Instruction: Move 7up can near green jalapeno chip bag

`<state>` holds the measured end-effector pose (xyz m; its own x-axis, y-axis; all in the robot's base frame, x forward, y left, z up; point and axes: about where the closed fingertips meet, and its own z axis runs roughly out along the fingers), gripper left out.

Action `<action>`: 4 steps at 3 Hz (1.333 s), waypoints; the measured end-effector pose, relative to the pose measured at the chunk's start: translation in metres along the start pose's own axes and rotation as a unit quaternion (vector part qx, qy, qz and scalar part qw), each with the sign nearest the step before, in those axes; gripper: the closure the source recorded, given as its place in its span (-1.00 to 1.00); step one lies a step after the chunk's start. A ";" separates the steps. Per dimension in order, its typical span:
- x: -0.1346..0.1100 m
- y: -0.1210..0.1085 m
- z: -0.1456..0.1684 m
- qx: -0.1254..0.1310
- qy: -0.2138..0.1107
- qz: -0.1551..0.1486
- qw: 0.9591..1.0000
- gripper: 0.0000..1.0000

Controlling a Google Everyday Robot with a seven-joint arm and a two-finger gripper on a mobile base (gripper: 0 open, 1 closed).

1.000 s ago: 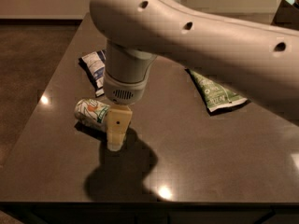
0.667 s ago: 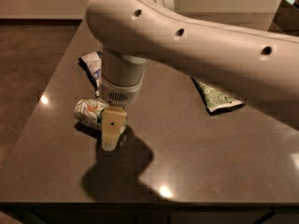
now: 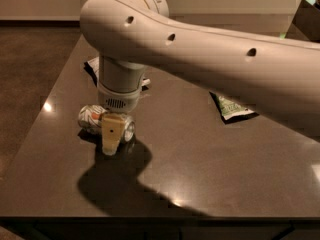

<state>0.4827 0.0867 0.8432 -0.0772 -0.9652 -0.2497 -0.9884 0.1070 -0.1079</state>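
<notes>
The 7up can (image 3: 90,118) lies on its side at the left of the dark table (image 3: 210,174), its shiny end pointing right. My gripper (image 3: 112,134) hangs straight down from the big white arm and is low around the can's middle, with its tan part in front of the can. The green jalapeno chip bag (image 3: 233,107) lies flat at the right of the table, far from the can and partly under the arm.
A dark blue-and-white chip bag (image 3: 93,65) lies behind the gripper at the back left, mostly hidden by the wrist. The table's left edge is close to the can. A dark object (image 3: 305,19) stands at the far right.
The arm has swung left and the gripper has moved from the can's right end to around its middle. The can and both bags stay where they were.
</notes>
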 end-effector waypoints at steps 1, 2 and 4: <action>0.004 -0.002 -0.006 -0.004 0.009 0.006 1.000 -0.20; 0.016 -0.007 -0.027 0.006 0.009 0.022 1.000 0.27; 0.102 -0.055 -0.097 0.116 0.037 0.136 0.983 1.00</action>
<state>0.5168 -0.0404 0.9172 -0.3515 -0.9074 -0.2305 -0.8745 0.4061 -0.2651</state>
